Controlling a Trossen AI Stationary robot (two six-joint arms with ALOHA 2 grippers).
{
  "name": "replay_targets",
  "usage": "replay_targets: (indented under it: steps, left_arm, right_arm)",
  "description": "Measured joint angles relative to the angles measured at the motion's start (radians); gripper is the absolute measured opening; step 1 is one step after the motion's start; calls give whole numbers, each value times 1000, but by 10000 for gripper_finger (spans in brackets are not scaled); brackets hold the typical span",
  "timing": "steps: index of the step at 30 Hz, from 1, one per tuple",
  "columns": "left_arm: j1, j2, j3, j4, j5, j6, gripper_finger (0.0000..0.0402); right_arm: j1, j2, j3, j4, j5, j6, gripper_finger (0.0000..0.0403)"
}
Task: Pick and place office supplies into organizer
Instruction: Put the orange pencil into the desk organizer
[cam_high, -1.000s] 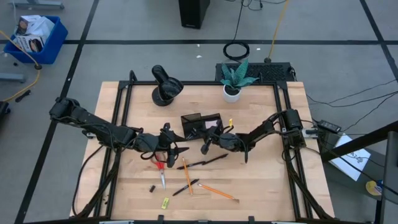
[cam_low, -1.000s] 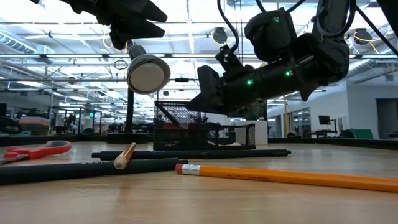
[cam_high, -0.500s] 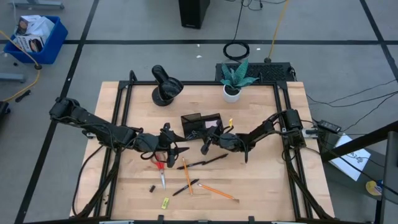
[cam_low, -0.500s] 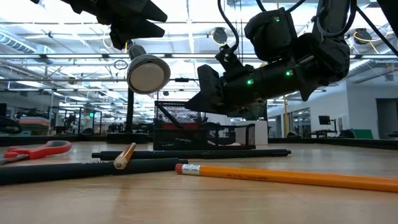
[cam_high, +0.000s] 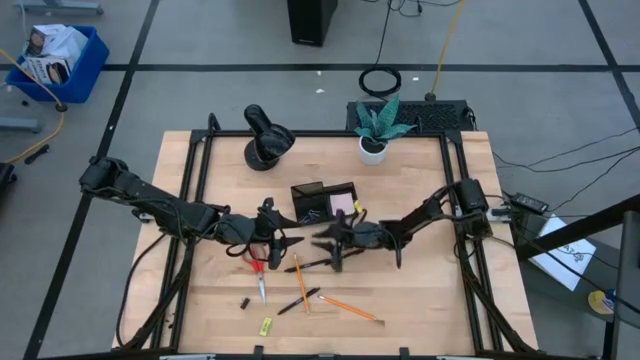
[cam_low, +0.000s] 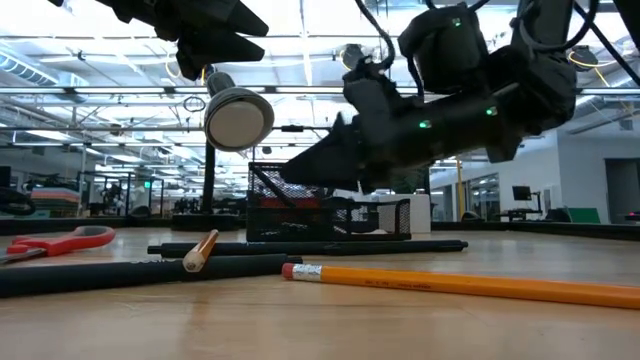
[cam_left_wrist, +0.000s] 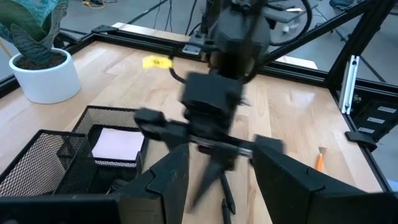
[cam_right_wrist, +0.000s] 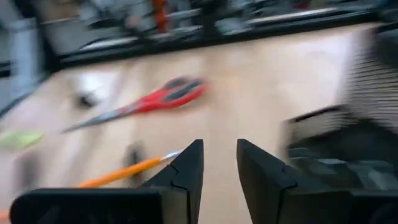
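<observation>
While the left gripper (cam_high: 275, 243) hangs parted and empty over the scissors (cam_high: 258, 277), the right gripper (cam_high: 335, 245), narrowly parted and empty, sits mid-frame nearest the long black pen (cam_high: 330, 261), lying left-right just below its jaws.

The wooden table (cam_high: 420, 300) carries the black mesh organizer (cam_high: 322, 201). Nearer the front edge from it lie red-handled scissors (cam_high: 258, 272), black pens (cam_high: 298, 301), orange pencils (cam_high: 350, 308) and a yellow-green piece (cam_high: 266, 325); behind it stand a potted plant (cam_high: 376, 135) and a round black object (cam_high: 267, 138).
</observation>
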Motion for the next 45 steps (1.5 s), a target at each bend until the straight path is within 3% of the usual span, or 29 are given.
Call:
replay_targets:
  steps: [5,14,23,28,31,36,40,45]
  left_arm:
    - [0,0,0,-1,0,0,179]
    - [0,0,0,-1,0,-10,179]
    - [0,0,0,-1,1,-11,179]
    - [0,0,0,-2,2,-13,179]
    - [-2,0,0,-3,3,-24,179]
    - [-15,0,0,0,3,-27,179]
    - [-19,0,0,0,2,-34,179]
    - [-31,0,0,0,2,-39,180]
  right_arm:
    - [50,-2,0,18,-251,46,91]
    - [210,-94,-35,32,-221,154,67]
    - [474,-195,-68,1,96,170,36]
    - [636,-196,-63,-26,356,268,36]
    - [740,-184,4,-162,571,329,53]
    - [869,-132,230,-503,898,362,76]
    - [877,-47,360,-680,986,385,105]
    - [845,62,373,-720,962,466,146]
